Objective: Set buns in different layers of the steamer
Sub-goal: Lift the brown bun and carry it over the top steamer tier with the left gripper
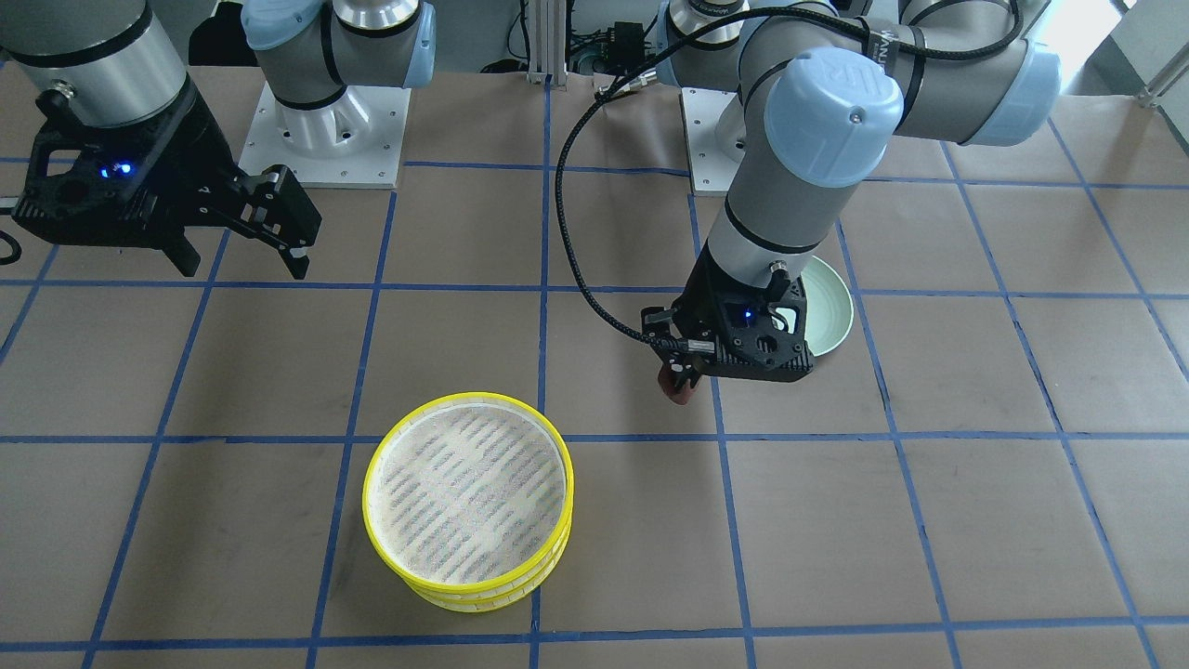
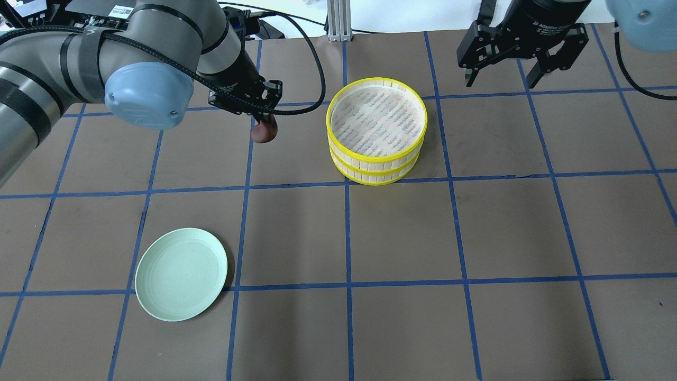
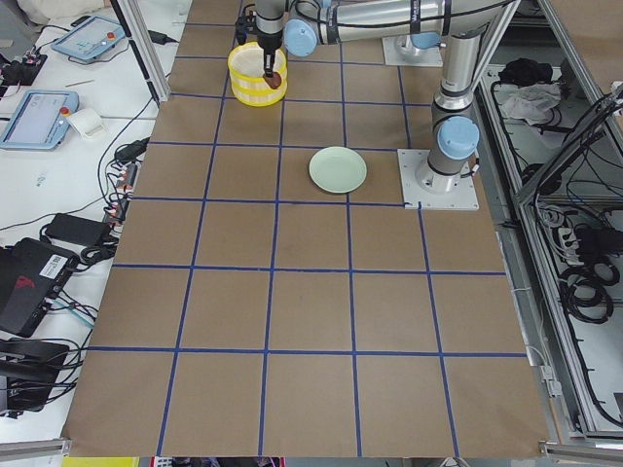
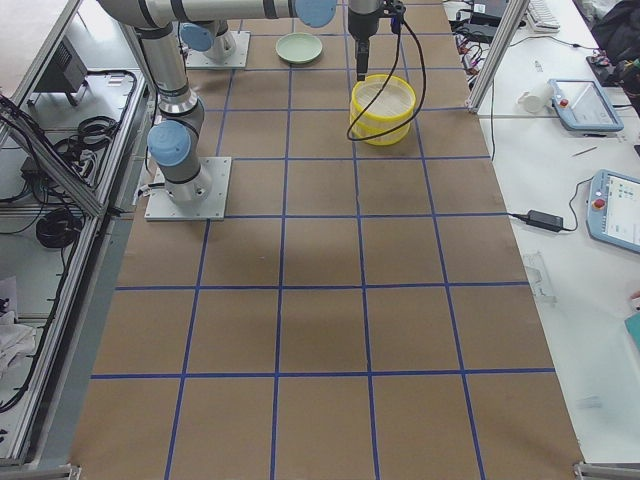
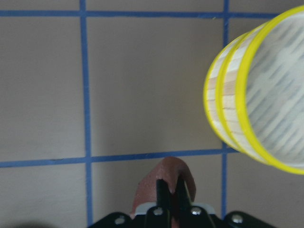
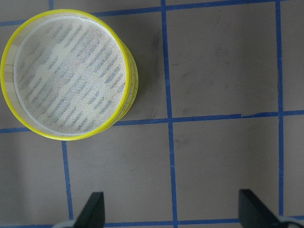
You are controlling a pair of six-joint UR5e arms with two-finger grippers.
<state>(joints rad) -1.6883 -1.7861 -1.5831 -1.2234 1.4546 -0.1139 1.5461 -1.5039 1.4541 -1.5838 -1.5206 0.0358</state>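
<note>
- Plainly, the pale green round plate (image 2: 181,274) sits bare in the left half of the table, nearer the robot's edge, so both buns are off it.
- The left gripper (image 2: 263,124) hangs above the table toward the far edge. Its fingers are clamped on the dark reddish-brown half-round bun (image 2: 263,134), which is lifted clear of the surface just left of the steamer.
- The steamer, two stacked round trays with bright yellow rims (image 2: 376,157) and a pale woven floor, stands near the middle of the far edge. Its top tray holds nothing.
- The right gripper (image 2: 500,82) hovers by the far edge, right of the steamer, jaws wide apart and empty.
- The step in hand looks like carrying the brown bun to the top tray. The next move likely calls for a short shift right over the rim, a descent, then release onto the woven floor.
- The lower tray's inside is covered by the upper one, and the cream-white bun shows in no view. Whether it lies inside cannot be told.
</note>
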